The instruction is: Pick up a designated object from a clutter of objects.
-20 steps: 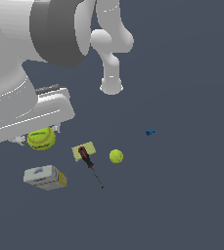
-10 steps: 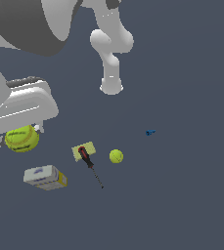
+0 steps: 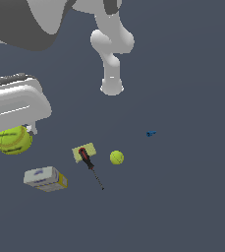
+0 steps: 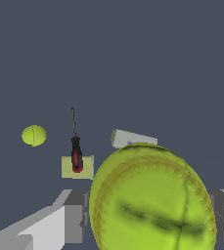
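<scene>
A yellow-green softball is held off the floor between my gripper's (image 3: 11,135) fingers (image 4: 74,222), at the exterior view's left edge. The gripper (image 4: 150,222) is shut on it, and the ball fills much of the wrist view. A look-alike tennis ball (image 3: 116,157) (image 4: 33,135) rests on the floor. A red-and-black-handled screwdriver (image 3: 88,161) (image 4: 76,154) lies across a pale yellow-green flat block (image 3: 83,152) (image 4: 78,167). The white-and-yellow box (image 3: 46,178) (image 4: 133,138) sits below the held ball, partly hidden behind it in the wrist view.
A tiny blue piece (image 3: 151,133) lies apart toward the exterior view's right. The arm's white base column (image 3: 112,74) stands at the back, and its large grey links (image 3: 20,24) fill the upper left of the exterior view.
The gripper has carried the softball toward the exterior view's left edge. The floor objects have not moved.
</scene>
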`<action>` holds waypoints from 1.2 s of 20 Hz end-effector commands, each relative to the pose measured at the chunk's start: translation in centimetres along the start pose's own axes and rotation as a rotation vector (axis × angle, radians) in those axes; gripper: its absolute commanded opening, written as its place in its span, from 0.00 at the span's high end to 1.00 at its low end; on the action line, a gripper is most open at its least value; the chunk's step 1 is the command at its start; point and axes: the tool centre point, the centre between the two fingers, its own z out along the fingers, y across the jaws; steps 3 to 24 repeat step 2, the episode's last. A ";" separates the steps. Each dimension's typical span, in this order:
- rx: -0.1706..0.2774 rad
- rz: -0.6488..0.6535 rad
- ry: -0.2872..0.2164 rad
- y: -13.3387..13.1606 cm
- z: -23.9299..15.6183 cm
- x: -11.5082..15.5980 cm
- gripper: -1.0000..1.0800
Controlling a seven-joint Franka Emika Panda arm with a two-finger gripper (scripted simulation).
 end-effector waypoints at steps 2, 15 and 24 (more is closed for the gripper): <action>-0.001 0.000 0.001 0.1 -0.2 0.1 1.00; -0.001 0.000 0.001 0.1 -0.2 0.1 1.00; -0.001 0.000 0.001 0.1 -0.2 0.1 1.00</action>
